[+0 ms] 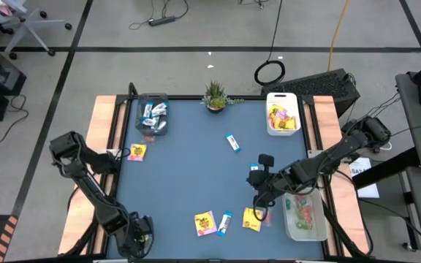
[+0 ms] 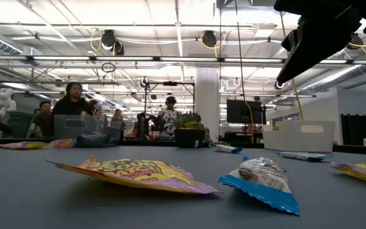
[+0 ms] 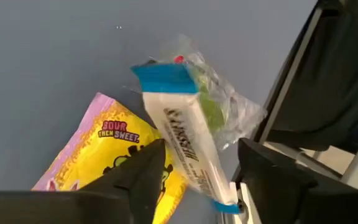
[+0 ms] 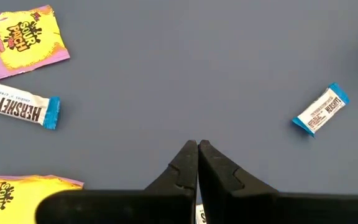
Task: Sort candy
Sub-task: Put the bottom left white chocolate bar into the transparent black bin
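Candy lies scattered on the blue table point(image 1: 188, 175): yellow packets point(image 1: 205, 223) point(image 1: 251, 219) point(image 1: 137, 152) and blue-and-white bars point(image 1: 225, 223) point(image 1: 232, 142). My left gripper point(image 1: 139, 235) hangs over the near left corner, its wrist hiding what is below. In its wrist view the gripper point(image 3: 197, 146) is open, with a blue-and-white bar point(image 3: 188, 134) between the fingers, over a yellow packet point(image 3: 98, 155) and a clear packet point(image 3: 229, 106). My right gripper point(image 4: 197, 143) point(image 1: 262, 196) is shut above bare table at the near right, beside a yellow packet point(image 4: 17, 193). My left gripper has its open fingers point(image 3: 148, 168) on either side of the blue-and-white bar, along its length. There is a gap on one side of the bar. I cannot tell whether a finger touches it.
A clear bin point(image 1: 152, 117) with bars stands far left, a white bin point(image 1: 282, 117) with yellow packets far right, and a clear bin point(image 1: 305, 213) with small pieces near right. A potted plant point(image 1: 215, 95) stands at the far edge. People point(image 2: 72, 105) show beyond the table.
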Robot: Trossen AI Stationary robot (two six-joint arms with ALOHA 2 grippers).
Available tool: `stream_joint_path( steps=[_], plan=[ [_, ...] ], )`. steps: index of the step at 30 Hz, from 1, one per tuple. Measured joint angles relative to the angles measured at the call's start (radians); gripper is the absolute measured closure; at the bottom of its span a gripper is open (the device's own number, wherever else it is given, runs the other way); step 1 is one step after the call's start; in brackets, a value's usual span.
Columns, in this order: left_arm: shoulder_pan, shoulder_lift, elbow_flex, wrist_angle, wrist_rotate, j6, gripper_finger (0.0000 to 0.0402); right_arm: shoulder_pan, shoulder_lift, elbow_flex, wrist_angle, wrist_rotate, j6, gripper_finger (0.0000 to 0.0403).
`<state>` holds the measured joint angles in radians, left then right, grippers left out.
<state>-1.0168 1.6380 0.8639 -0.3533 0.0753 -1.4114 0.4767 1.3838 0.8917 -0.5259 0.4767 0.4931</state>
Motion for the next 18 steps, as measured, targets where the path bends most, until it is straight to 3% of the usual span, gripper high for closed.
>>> stream_joint_path(
  steps=[3,9,18],
  plan=[
    [0.001,0.012,0.002,0.004,0.000,-0.005,0.0169,0.000,0.000,0.000,0.000,0.000,0.000,0.0402],
    [0.003,0.023,0.004,-0.021,0.001,0.002,0.0170,0.000,0.000,0.000,0.000,0.000,0.000,0.0402],
    [0.003,0.025,0.002,-0.049,0.010,0.010,0.0273,0.000,0.000,0.000,0.000,0.002,0.000,0.0402]
  ],
)
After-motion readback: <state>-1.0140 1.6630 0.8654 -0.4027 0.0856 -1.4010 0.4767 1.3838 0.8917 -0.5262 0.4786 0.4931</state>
